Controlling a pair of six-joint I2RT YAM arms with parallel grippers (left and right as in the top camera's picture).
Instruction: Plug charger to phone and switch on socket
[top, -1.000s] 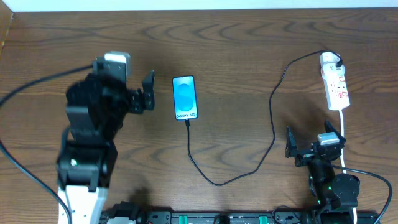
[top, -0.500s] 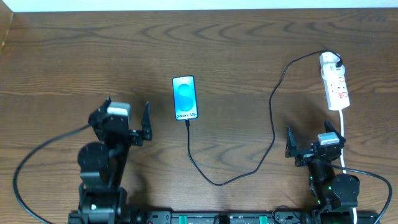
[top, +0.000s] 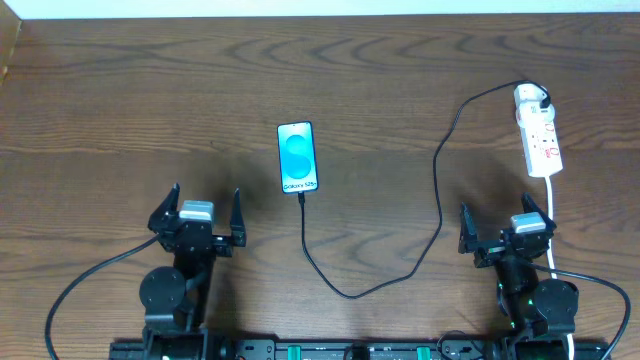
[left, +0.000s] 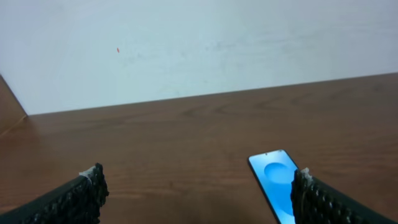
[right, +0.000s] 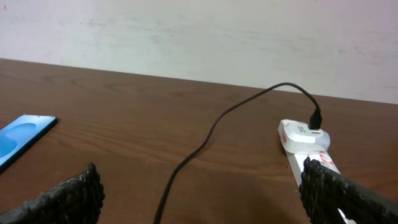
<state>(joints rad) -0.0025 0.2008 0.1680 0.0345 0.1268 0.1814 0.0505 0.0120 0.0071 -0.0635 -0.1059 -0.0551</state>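
I see the brown wooden table (top: 400, 70) from above, with both arms folded low at its near edge. The main change is on the left: a second ago that arm stood tall with its fingers just beside the phone, and now it has drawn right back. The left gripper (top: 206, 193) sits well short of the phone, its jaws spread wide with nothing between them. In the left wrist view, the phone's top corner shows just inside the right finger (left: 329, 202). The right gripper (top: 497, 222) has not moved. It is parked near the front right with its jaws equally wide apart and holding nothing.

The socket (top: 538, 135) lies at the far right, lengthwise away from me, exactly where it was (I cannot tell how its red switch stands). The phone (top: 298, 157) lies flat near the middle, screen up and lit blue, also unmoved. The charger (top: 440, 200) runs from its white plug at the socket's far end and sweeps down in a loop. It then climbs to meet the phone's near short edge. Whether the tip is fully seated I cannot tell.
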